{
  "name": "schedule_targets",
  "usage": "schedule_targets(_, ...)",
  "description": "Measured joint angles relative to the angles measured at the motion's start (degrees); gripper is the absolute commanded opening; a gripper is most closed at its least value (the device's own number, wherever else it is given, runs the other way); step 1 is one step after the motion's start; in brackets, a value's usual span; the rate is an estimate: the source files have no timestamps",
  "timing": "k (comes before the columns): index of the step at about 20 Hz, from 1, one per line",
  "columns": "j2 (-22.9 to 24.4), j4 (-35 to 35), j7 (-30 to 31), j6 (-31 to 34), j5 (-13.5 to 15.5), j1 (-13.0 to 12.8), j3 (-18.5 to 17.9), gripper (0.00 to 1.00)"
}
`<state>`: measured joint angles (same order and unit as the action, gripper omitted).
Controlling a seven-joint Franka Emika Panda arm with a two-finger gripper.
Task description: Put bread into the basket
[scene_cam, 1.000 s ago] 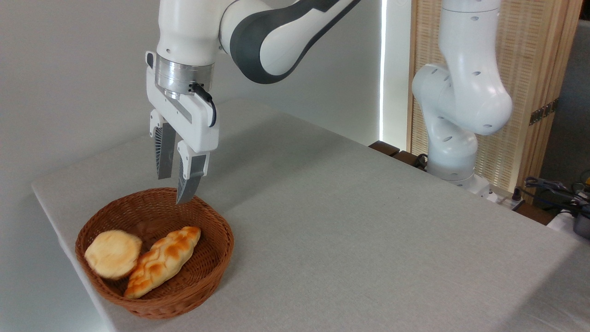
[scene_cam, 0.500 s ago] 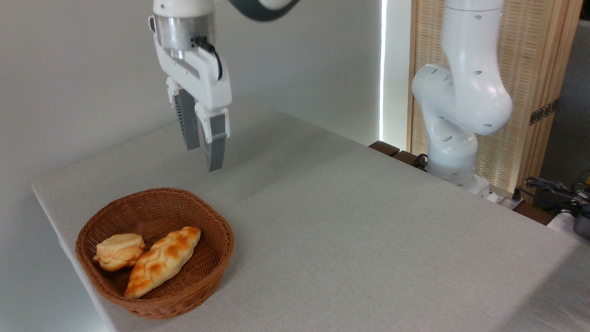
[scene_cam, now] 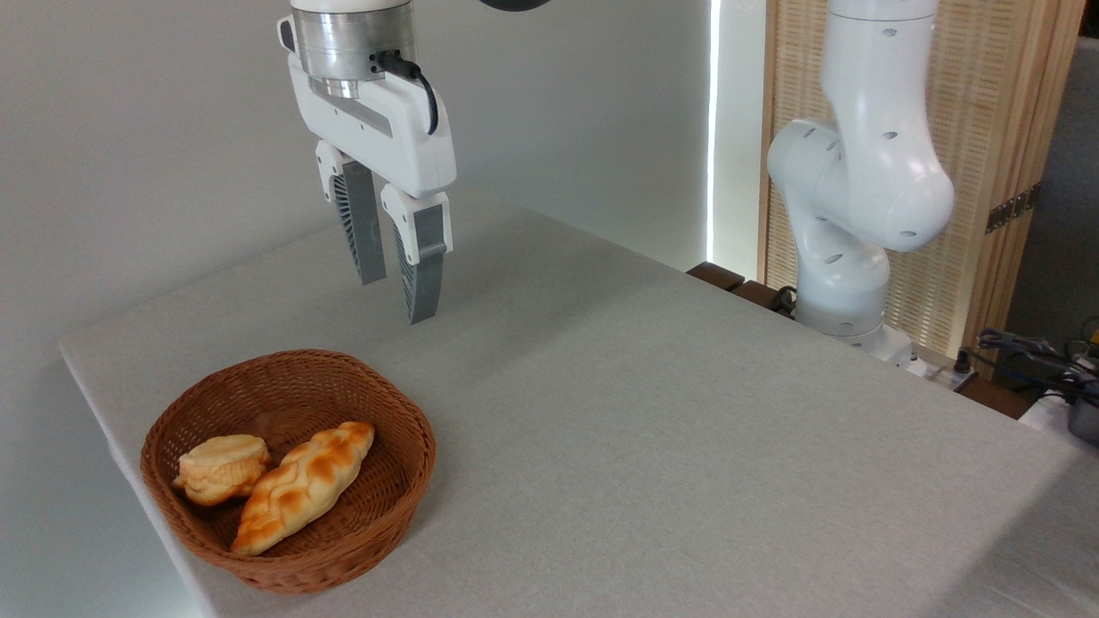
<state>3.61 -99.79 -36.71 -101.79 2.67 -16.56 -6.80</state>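
Resting in the basket (scene_cam: pixel 388 410) against the braided loaf (scene_cam: pixel 302 485) — bread (scene_cam: pixel 221 468) delivered; tool (scene_cam: pixel 397 296) fully open, empty, high above the bench (scene_cam: pixel 687 446) — clear.

Big grey table (scene_cam: pixel 687 429) with a cloth-like top, round brown basket (scene_cam: pixel 395 489) sitting near its front left corner, white robot base (scene_cam: pixel 846 322) at the far right edge

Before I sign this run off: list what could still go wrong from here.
1. The bun lies inside the basket but leans on the braided loaf, so it may tip if jolted.
2. The basket sits close to the table's near-left edge; a knock could push it off.
3. The empty gripper hangs open nearby, above the table.
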Motion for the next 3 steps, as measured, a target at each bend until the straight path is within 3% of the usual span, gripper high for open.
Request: schedule_targets(3, 0.0, 0.04, 0.0, 0.11, 0.0, 0.0, -1.26, 1.0)
